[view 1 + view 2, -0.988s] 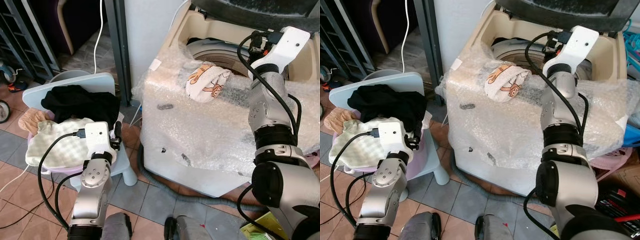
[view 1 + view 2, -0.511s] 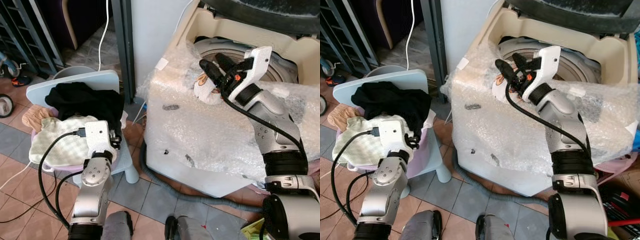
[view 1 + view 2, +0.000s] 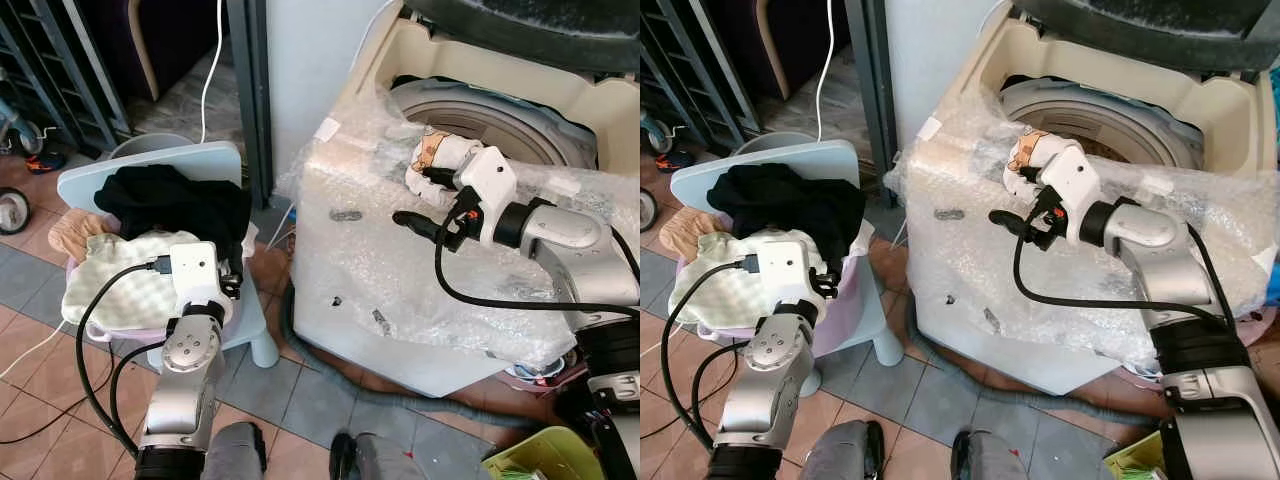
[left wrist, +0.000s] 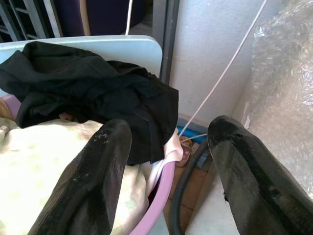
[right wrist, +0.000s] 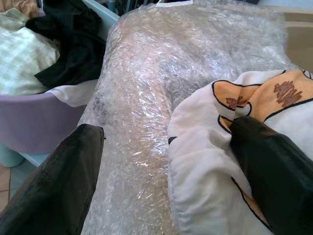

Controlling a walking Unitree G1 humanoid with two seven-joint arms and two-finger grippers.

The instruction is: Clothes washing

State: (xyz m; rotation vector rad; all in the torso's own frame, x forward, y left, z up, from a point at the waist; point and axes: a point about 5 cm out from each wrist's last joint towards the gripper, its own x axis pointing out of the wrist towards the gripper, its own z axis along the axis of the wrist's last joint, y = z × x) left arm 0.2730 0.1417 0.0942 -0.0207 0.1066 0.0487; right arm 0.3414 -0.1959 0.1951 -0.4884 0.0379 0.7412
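A white cloth with orange print [image 3: 437,158] lies bunched on the bubble-wrapped front rim of the top-loading washing machine [image 3: 420,270], whose lid stands up. My right gripper [image 3: 412,195] is open at that rim, pointing left. One finger [image 5: 274,166] presses against the cloth [image 5: 210,156]; the other finger [image 5: 58,181] hangs over the bubble wrap. My left gripper [image 4: 171,125] is open and empty, low beside a purple basin [image 4: 161,191]. The basin holds a black garment [image 3: 175,200] and a pale green checked cloth [image 3: 120,290].
The basin rests on a light blue child's chair [image 3: 150,165]. A grey drain hose [image 3: 330,375] curls on the tiled floor at the machine's foot. A white cable [image 3: 208,70] hangs by a dark post. A metal rack [image 3: 40,70] and a wheel [image 3: 10,210] stand far left.
My right arm has swung down from over the drum to the front rim, bringing its open fingers against the printed cloth, which now looks more bunched. The left arm has stayed put.
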